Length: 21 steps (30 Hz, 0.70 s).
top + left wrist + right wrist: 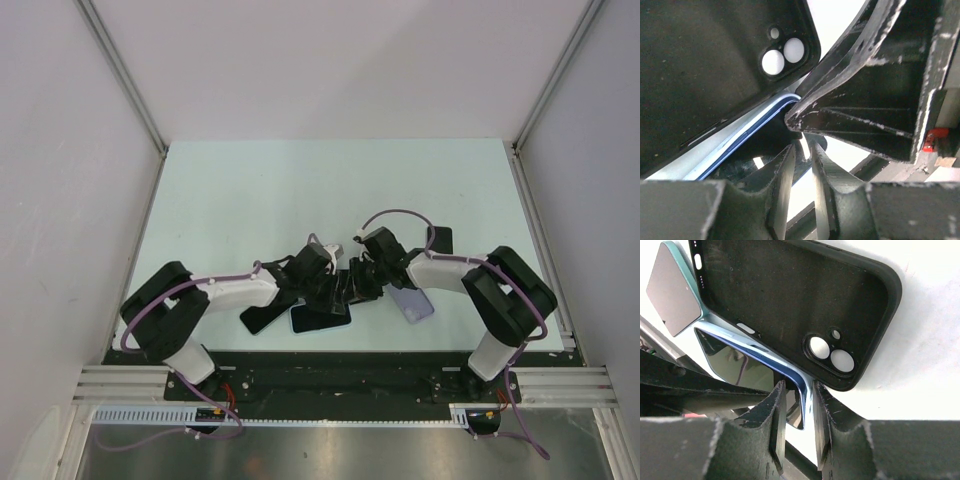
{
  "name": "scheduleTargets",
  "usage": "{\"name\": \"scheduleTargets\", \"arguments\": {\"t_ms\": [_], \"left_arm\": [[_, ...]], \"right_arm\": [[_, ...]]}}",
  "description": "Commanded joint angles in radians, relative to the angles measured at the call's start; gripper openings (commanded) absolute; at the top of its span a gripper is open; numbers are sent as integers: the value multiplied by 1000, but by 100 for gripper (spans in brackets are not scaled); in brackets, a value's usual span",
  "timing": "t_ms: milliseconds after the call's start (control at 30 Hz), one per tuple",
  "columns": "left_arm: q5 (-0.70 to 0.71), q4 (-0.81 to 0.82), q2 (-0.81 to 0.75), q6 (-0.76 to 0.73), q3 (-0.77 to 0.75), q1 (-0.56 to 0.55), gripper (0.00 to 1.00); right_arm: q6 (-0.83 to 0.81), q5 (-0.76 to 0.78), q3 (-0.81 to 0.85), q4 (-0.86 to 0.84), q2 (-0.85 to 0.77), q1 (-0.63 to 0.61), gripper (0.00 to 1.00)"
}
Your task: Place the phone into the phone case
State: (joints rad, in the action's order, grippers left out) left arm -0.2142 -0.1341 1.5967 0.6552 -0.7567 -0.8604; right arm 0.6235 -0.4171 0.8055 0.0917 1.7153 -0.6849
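Note:
A black phone case [790,295] lies tilted with its hollow side and camera cutout facing the right wrist camera. It shows again, upper left, as the case [700,65]. The phone [740,362], blue-rimmed with a dark glossy screen, rests edge-on against the case's long side, not seated in it. My right gripper [799,385] is shut on the phone's corner just under the cutout. From the other side, my left gripper [802,145] is part open at a dark rounded corner of the phone [740,137]. From above, both grippers [350,283] meet mid-table and hide most of the case.
Other handsets lie on the table: a black one [262,318], a lavender one [412,302] under the right arm, and a black item [438,240] behind it. A teal-edged grey phone [675,290] lies beside the case. White walls enclose the table.

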Motion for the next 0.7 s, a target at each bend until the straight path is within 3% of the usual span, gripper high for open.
{"name": "scheduleTargets", "arguments": {"t_ms": [0, 367, 667], "left_arm": [[145, -187, 152, -60, 94, 11, 30], [104, -159, 230, -26, 103, 14, 18], [104, -150, 165, -16, 109, 15, 17]], "right_arm": [[-47, 216, -52, 94, 158, -116, 18], [-45, 297, -19, 184, 168, -142, 16], [-65, 334, 1, 220, 149, -153, 12]]}}
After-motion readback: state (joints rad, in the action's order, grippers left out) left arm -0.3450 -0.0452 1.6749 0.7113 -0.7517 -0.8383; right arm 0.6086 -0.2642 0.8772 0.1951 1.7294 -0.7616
